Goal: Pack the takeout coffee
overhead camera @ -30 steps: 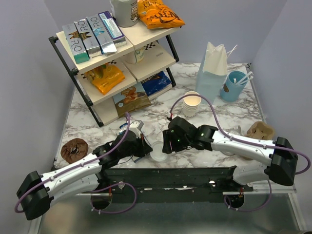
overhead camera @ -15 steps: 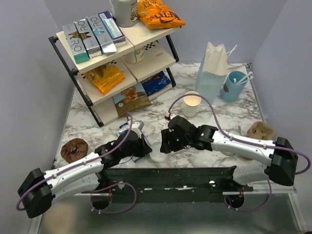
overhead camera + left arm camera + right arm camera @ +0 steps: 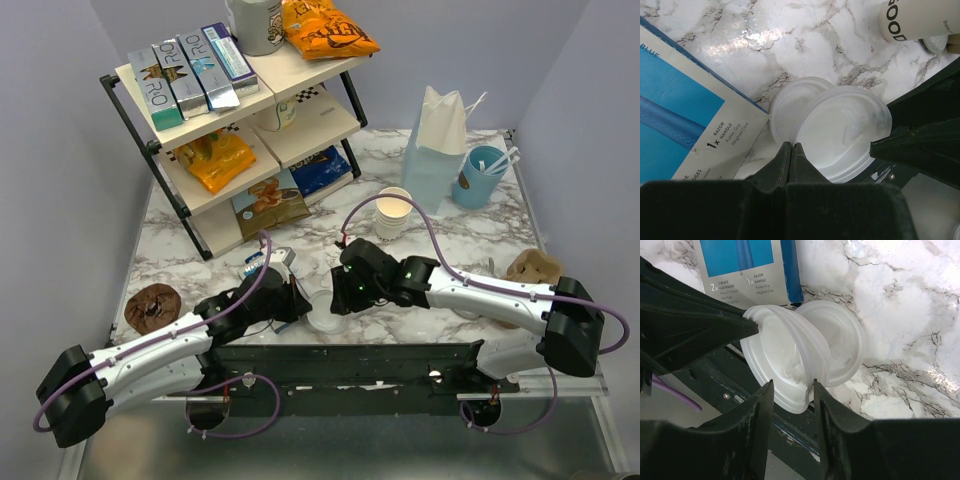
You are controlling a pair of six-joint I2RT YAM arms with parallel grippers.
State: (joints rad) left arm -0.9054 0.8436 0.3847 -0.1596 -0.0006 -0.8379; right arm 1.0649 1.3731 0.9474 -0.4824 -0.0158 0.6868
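Pinching in from both sides, the right hand point(image 3: 792, 387) stands narrow. Its two fingers point(image 3: 755, 425) sit either side of the near rim of a tilted lid point(image 3: 775, 355), and are still open around it. This white plastic lid is raised on its near edge and leans over a second, flat lid point(image 3: 842, 335), which lies on the marble table point(image 3: 805, 35).

Across from the right hand, the left hand point(image 3: 791, 146) is pressed fully together. Its tip meets the rims of the two lids on the opposite side; whether it nips a rim between its fingers I cannot tell. A blue razor box point(image 3: 685, 110) lies just beside the left hand, with one corner at the edge of the flat lid. The dark base rail point(image 3: 350, 360) runs along the near edge of the table close behind both hands.

The takeout coffee point(image 3: 920, 17) is in neither hand. It shows as a cream paper cup printed GOOD, apparently lying on its side in the top right corner of the left wrist view. It lies past the black body of the right hand and well apart from the left hand's tip and the lids. Only its lower part is in the frame, so its lid end is out of sight. In the top view I cannot pick it out.

Farther up the table, beyond the right hand, an upright stack of cups point(image 3: 393, 212) stands apart from both hands. A pale blue bag point(image 3: 430, 165) stands behind the stack, and a shelf rack point(image 3: 300, 68) of snacks and boxes fills the far left.
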